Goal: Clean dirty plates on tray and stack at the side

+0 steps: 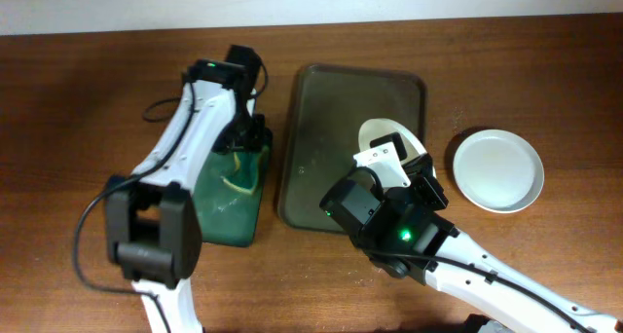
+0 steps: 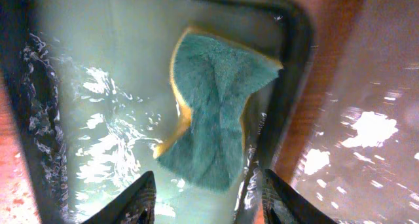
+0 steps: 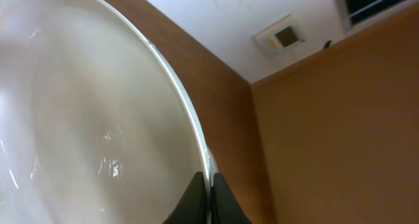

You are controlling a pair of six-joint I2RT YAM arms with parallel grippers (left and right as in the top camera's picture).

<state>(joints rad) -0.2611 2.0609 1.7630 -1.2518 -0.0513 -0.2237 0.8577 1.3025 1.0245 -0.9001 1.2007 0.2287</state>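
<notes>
Evidently the right gripper (image 3: 208,192) pinches a plate (image 3: 85,119) by the rim, tilted for wiping, while the left gripper (image 2: 206,199) hangs wide above the sponge (image 2: 216,112).

Even, soft light falls from overhead, shadows faint; white glare speckles the wet sponge tray (image 2: 98,152) and table (image 2: 373,129); the close plate (image 3: 78,119) blurs.

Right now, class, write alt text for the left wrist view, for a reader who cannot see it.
A teal sponge with a yellow edge lies in water in a dark green tray. The left arm's jaws show open at the bottom edge, with the wooden table to the right.
</notes>
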